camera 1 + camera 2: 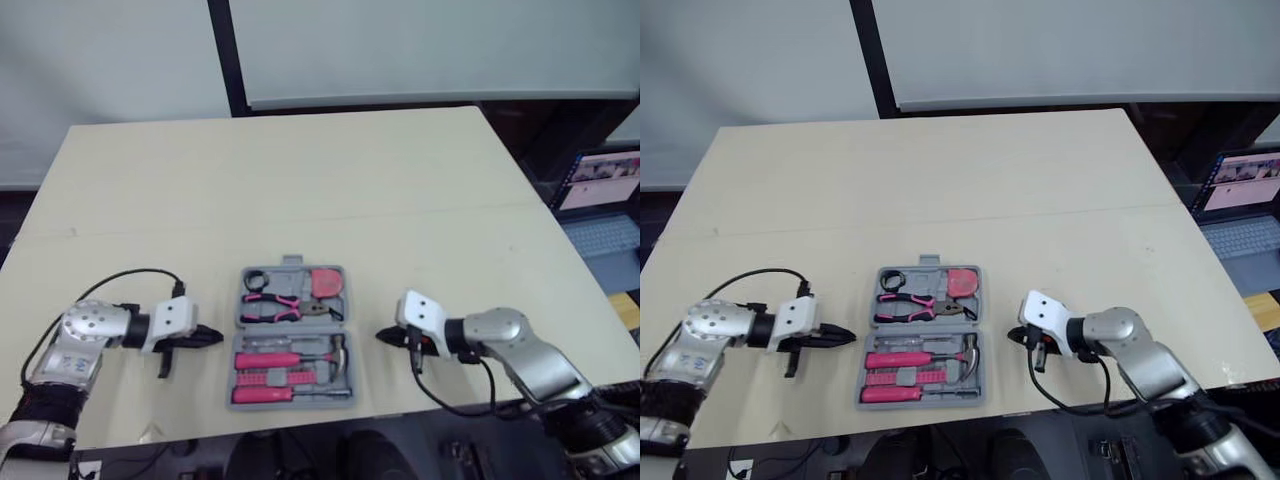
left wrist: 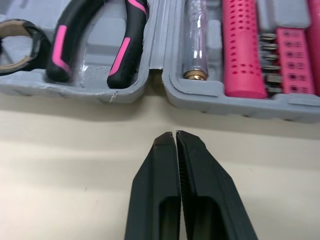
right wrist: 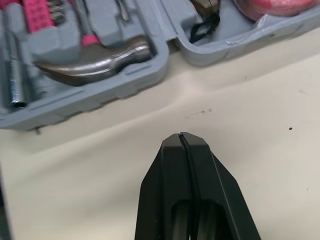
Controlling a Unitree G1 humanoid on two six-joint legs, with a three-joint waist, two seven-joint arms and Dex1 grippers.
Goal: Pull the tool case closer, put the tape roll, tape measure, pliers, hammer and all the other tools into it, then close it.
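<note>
Packed tool case (image 1: 290, 335) lies open between left tool (image 1: 213, 337) and right tool (image 1: 382, 335), both pressed together; a one-sided closing push could skid it off the surface (image 1: 300, 200).

room: open table (image 1: 300, 190) beyond tool case (image 2: 235, 106) | blocks: left gripper (image 1: 214, 337), right gripper (image 1: 383, 335) flank it

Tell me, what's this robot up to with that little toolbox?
The grey tool case lies open on the table, with the pliers, hammer and tape measure seated inside. The left gripper and right gripper sit on either side of it, both shut, empty and not touching it. The case is not yet closed.
</note>
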